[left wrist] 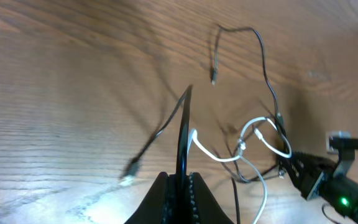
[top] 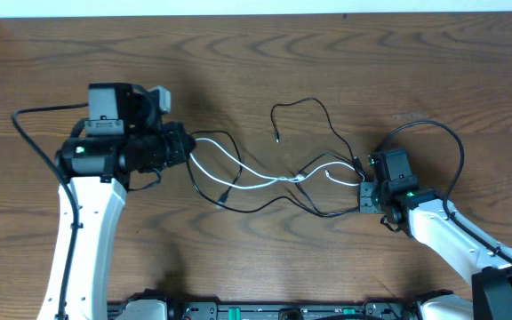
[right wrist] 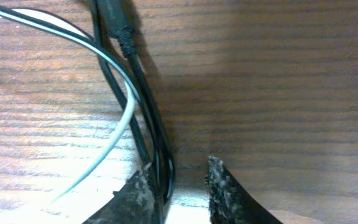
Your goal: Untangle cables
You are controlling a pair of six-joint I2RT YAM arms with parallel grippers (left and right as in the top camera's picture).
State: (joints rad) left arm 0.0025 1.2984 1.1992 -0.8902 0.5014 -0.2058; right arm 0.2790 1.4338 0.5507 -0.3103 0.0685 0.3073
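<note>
Overhead, the fingertips of the left claw [top: 185, 147] are hidden under its wrist housing. Its own camera shows them together, clamped on the black cable [left wrist: 183, 124], which rises blurred from between them. Whether the white cable [left wrist: 213, 155] is caught too cannot be told. The right claw [right wrist: 179, 174] stands apart, black strands lying against one pad, unpinched. Both cords lie tangled mid-counter [top: 238, 62], between a raised left arm and a low right one reaching inward.
</note>
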